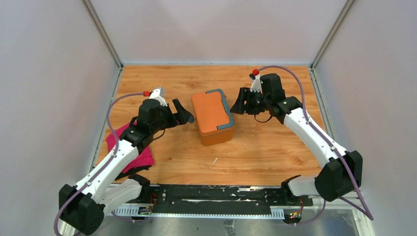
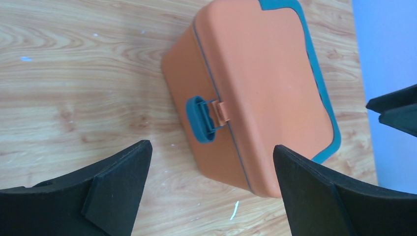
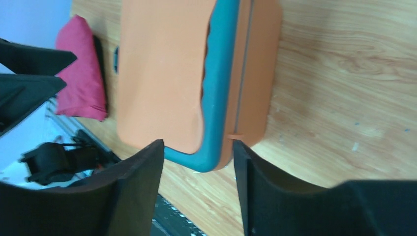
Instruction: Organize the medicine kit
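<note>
The medicine kit (image 1: pixel 212 117) is an orange box with its lid shut and a grey-blue handle, standing mid-table. It also shows in the left wrist view (image 2: pixel 255 88), with a blue latch (image 2: pixel 200 119) on its side, and in the right wrist view (image 3: pixel 167 73). My left gripper (image 1: pixel 186 114) is open and empty just left of the box; its gap (image 2: pixel 211 167) faces the latch side. My right gripper (image 1: pixel 239 104) is open and empty just right of the box, its gap (image 3: pixel 196 152) at the handle's (image 3: pixel 219 88) corner.
A folded magenta cloth (image 1: pixel 144 158) lies under my left arm at the table's left edge, also visible in the right wrist view (image 3: pixel 81 69). A small white scrap (image 1: pixel 215 160) lies in front of the box. Grey walls enclose the table.
</note>
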`<state>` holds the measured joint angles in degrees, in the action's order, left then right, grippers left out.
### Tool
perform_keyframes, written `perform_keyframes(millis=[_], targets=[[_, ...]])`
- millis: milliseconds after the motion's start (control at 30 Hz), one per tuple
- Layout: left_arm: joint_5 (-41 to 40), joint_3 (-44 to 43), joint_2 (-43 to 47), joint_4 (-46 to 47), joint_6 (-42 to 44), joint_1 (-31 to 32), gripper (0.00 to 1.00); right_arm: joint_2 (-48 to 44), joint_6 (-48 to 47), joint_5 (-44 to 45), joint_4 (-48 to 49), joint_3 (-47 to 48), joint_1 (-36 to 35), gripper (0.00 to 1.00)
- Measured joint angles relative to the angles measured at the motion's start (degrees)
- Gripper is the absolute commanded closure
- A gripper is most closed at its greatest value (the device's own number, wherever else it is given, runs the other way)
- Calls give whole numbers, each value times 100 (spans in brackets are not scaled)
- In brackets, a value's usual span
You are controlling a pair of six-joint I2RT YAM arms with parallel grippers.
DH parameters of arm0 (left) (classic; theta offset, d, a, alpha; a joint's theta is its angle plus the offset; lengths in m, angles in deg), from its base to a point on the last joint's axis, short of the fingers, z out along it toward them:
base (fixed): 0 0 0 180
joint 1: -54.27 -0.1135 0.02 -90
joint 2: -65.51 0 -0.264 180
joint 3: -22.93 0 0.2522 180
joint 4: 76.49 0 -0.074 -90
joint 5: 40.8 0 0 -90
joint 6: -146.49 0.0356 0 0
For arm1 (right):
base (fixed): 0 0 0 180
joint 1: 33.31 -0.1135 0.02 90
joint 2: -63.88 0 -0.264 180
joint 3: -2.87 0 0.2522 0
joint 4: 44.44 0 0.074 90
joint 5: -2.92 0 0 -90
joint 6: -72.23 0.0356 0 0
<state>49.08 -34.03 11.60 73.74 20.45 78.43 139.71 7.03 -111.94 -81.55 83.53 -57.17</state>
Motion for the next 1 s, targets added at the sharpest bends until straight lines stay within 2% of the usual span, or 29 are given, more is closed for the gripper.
perform_keyframes(millis=[167,367,1000], targets=[[520,264,-339,719,-256,0,0,138,-157,258,-291,214,2,28],[852,295,-890,1209,-514,0,0,535,-245,343,-433,577,2,26],[994,315,-1631,1840,-1137,0,0,1740,-348,-94,-535,1034,0,35]])
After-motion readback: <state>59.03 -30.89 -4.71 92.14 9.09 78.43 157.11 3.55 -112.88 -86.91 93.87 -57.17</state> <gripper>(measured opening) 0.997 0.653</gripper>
